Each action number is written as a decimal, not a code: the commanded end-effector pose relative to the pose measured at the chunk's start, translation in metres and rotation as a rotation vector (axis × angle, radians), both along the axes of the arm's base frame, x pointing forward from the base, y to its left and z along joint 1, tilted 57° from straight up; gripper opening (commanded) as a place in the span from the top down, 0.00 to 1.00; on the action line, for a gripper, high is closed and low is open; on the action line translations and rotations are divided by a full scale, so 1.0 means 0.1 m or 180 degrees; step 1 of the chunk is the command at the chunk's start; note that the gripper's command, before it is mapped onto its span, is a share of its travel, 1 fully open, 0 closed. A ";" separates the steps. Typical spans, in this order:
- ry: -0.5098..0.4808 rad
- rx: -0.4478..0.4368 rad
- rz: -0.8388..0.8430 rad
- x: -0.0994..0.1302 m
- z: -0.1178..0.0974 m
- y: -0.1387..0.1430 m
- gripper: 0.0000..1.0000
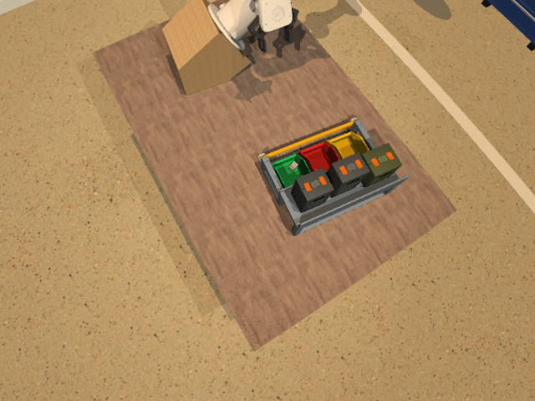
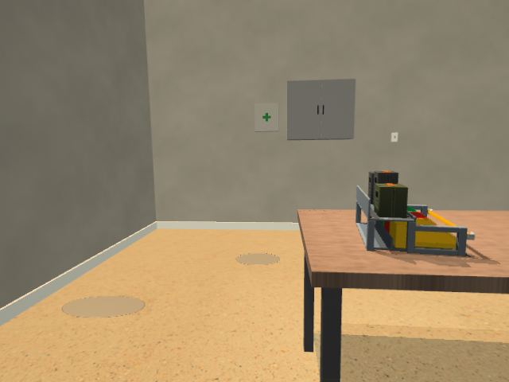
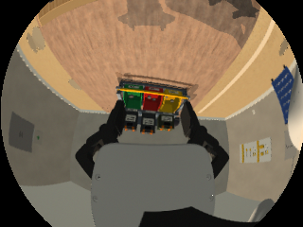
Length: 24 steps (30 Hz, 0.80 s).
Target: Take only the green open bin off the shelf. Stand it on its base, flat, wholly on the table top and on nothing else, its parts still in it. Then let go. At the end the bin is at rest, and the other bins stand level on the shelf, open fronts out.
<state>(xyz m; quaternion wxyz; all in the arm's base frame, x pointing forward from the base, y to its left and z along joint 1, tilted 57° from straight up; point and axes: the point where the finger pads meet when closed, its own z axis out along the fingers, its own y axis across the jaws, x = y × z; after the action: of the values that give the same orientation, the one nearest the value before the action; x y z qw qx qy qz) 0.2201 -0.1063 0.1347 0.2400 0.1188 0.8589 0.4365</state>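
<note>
White arm bent above the desk (image 1: 242, 276) (image 2: 410, 263) (image 3: 95, 52), black-fingered end effector (image 1: 275, 43) (image 3: 153, 107) wide open, fingers apart.

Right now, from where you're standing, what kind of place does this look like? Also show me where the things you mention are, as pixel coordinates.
Probably a workshop or small-parts assembly room: a rack (image 1: 273, 180) (image 2: 410, 236) of coloured bins and latched cases sits on a wood-topped table (image 1: 207, 150) (image 2: 328, 247), and a first-aid sign (image 2: 266, 117) hangs beside a grey wall cabinet (image 2: 304, 108).
</note>
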 end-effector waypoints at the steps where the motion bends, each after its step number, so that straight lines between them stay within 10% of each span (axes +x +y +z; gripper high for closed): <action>1: -0.0001 -0.0004 -0.0001 0.00 0.00 -0.01 0.00; 24: -0.0001 -0.0004 -0.0001 0.03 0.02 -0.01 0.00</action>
<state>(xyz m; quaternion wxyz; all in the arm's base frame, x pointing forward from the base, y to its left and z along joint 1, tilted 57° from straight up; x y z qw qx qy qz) 0.2223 -0.1063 0.1363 0.2400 0.1189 0.8589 0.4365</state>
